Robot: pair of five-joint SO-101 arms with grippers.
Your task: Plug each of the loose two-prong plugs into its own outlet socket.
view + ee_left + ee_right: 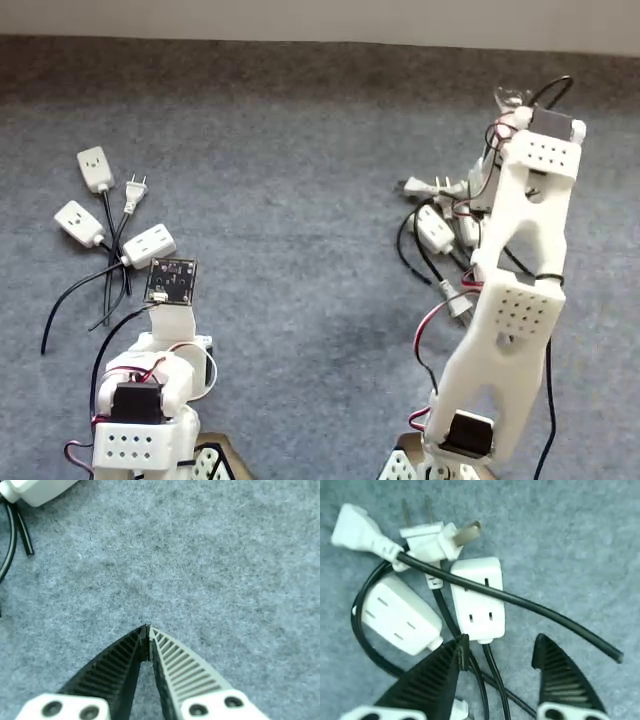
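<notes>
- Right now your right claw (502,647) hangs spread wide over the right-hand tangle on the bench (300,180), with nothing between its jaws.
- Just ahead of it lies an outlet socket (477,600) with its slots facing up. A second socket (400,615) sits just beside it, and a black cable (530,607) crosses over the first socket's far end.
- The two-prong plug (427,532) lies beyond both sockets. Its prongs point away from the claw and its body touches that cable.
- I judge the step in hand to be picking up that plug. Reach past the sockets and close across its white body, not its prongs, leaving the metal bare for insertion.
- Come down from above and keep the jaws off the black cable, or you will likely drag the whole tangle along.
- Grip the plug squarely; held crooked, it will probably miss the slots when you bring it to a socket.
- The socket looks light and loose on the felt, so expect it to slide when pushed. You may need something to brace it.
- Your left claw (148,636) is pressed shut on nothing, over bare felt.
- Near that arm, the high view shows the left-hand sockets (148,245) and another loose plug (133,188) among them. None of them are joined yet, so most of the task remains.
</notes>
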